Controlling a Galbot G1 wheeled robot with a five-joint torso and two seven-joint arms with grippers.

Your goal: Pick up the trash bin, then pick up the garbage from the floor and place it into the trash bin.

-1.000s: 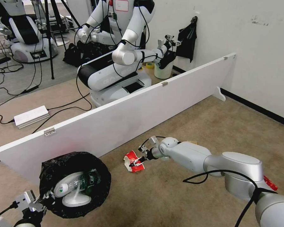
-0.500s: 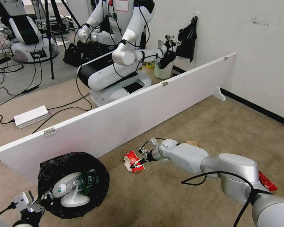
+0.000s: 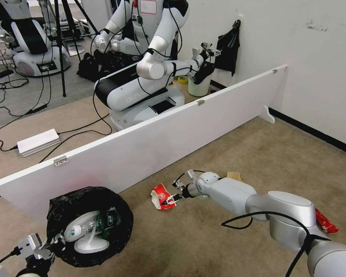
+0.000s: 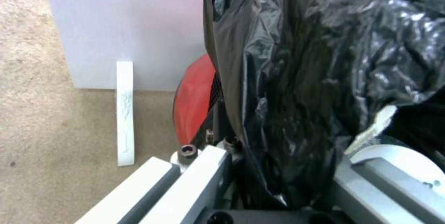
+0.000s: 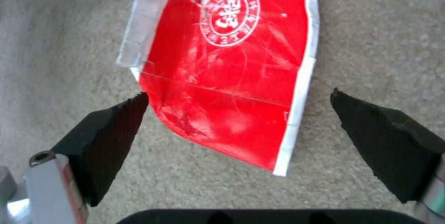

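The trash bin, red-bodied with a crinkly black bag, hangs at the lower left. My left gripper is shut on its near rim. A green-labelled clear bottle lies inside it. A flattened red-white paper cup lies on the carpet by the white board. My right gripper hovers low at the cup's right end. In the right wrist view the cup lies ahead, with the open black fingers either side of its near end, not touching it.
A long white partition board stands just behind the bin and cup. A tan paper scrap and a red item lie by my right arm. Beyond the board are another robot, a white bin, cables and a power box.
My right gripper has drawn back slightly to the right, off the cup's middle to its end. The cup has stayed on the floor. The bin has barely shifted.
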